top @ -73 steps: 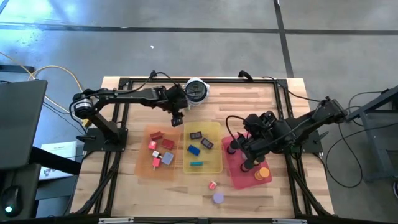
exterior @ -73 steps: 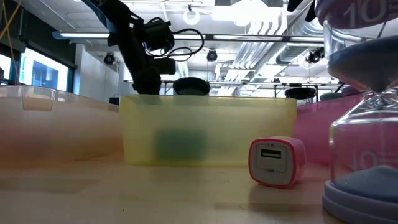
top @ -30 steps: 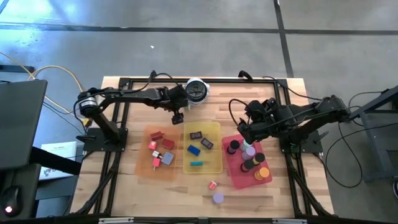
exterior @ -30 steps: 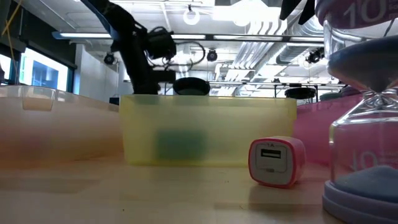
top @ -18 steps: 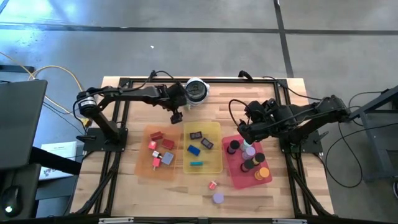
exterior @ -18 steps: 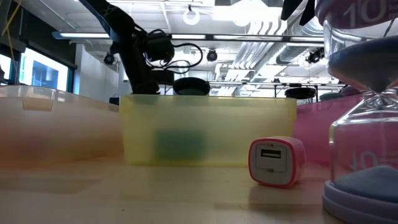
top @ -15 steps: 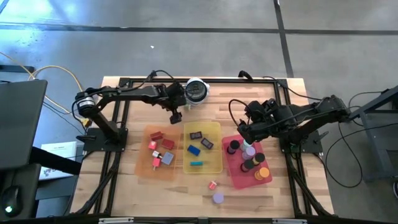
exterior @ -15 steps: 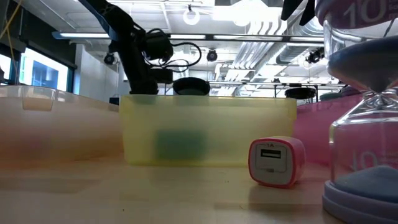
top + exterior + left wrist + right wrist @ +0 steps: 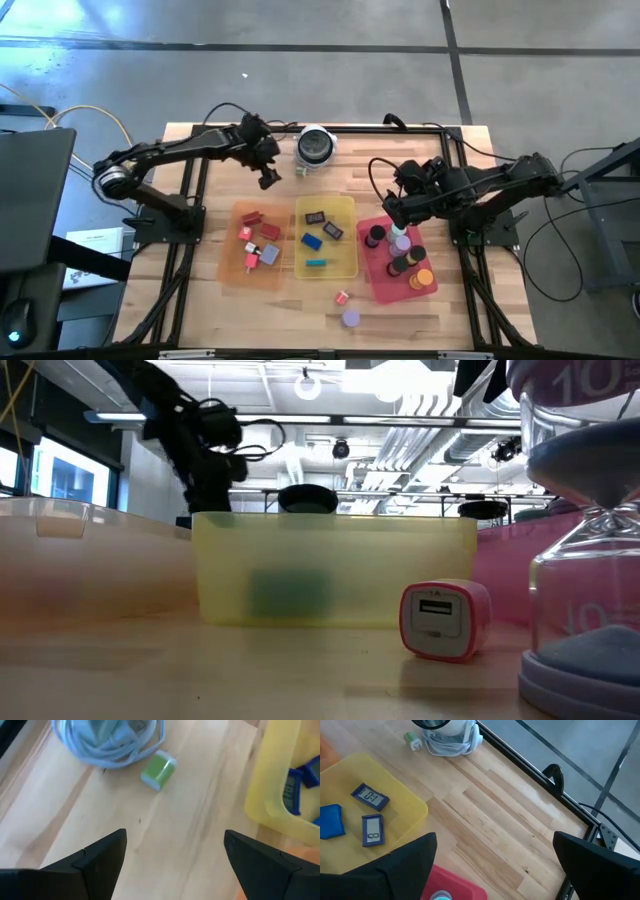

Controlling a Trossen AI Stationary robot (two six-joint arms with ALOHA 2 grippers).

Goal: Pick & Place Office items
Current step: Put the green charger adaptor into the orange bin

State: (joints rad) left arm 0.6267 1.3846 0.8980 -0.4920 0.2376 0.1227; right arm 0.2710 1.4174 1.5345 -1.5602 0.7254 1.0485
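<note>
While both grippers gape empty, the pink charger (image 9: 445, 620) reads "1A", illegible elsewhere.

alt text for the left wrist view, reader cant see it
The left tool, fingers open and empty, hangs over bare wooden table. Ahead lie a small green-and-white block beside a coil of pale blue cable, and to one side the yellow tray with blue pieces.

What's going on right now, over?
Left tool open, empty, behind orange tray. Right tool open above red tray. Pink piece still loose. Nothing blocking.
</note>
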